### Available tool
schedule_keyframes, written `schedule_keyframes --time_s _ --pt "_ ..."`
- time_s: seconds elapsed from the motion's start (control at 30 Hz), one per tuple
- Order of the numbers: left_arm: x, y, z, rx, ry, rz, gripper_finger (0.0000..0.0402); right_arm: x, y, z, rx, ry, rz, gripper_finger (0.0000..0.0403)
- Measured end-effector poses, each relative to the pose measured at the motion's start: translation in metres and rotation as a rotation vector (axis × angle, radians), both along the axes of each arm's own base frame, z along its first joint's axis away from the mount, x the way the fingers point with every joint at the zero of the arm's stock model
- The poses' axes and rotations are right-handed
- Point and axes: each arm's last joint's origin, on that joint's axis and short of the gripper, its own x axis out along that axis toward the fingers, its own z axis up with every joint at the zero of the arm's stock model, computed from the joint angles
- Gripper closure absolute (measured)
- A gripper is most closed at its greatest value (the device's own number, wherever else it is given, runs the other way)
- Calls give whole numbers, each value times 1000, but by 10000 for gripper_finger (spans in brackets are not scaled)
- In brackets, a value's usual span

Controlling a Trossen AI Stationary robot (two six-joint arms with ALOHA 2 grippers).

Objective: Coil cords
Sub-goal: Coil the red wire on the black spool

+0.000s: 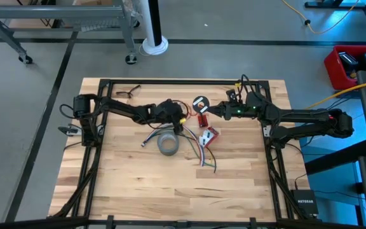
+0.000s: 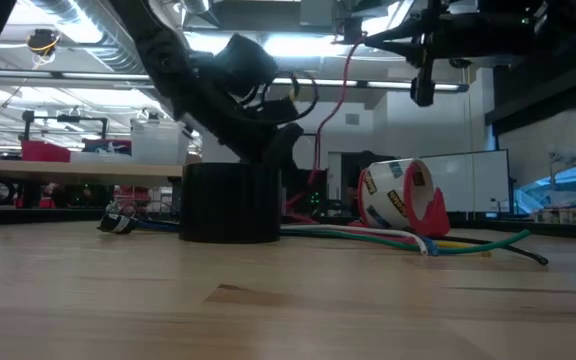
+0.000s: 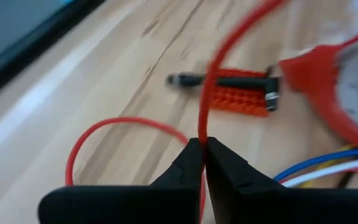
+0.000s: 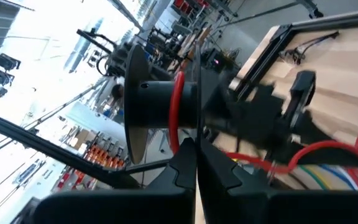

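- No writing on the tape (image 1: pixel 208 135) can be read.
- A grey roll (image 1: pixel 168 144) and loose wires (image 1: pixel 203 154) lie on the worktop (image 1: pixel 138 184).
- Left gripper (image 3: pixel 202 148): jaws pinch the red wire (image 3: pixel 211 81) above the worktop.
- Right gripper (image 4: pixel 197 152): jaws pressed together, holding a black spool (image 4: pixel 157 104) wound with that wire.

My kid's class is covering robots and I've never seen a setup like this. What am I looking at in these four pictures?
Two dark robot arms work at a wooden table. One picture looks straight down, one looks level across the tabletop, and two come from cameras on the arms' wrists. The left gripper is shut on a thin red wire. The right gripper is shut, holding a black spool with red wire wound on it. On the table lie a grey tape roll, a red tape dispenser and a bundle of coloured wires.
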Motion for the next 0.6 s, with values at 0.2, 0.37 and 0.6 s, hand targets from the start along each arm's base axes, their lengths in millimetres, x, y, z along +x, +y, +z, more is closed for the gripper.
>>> schedule_keyframes --time_s 0.2,0.37,0.6 --pt "-9 16 -4 -153 -4 147 400 -1 0 -12 38 124 -8 398" --pt "-16 26 6 -245 -42 168 400 -3 0 -26 77 261 -24 398" --pt "-22 32 14 -294 -47 170 401 -9 -1 -40 94 417 -109 398"
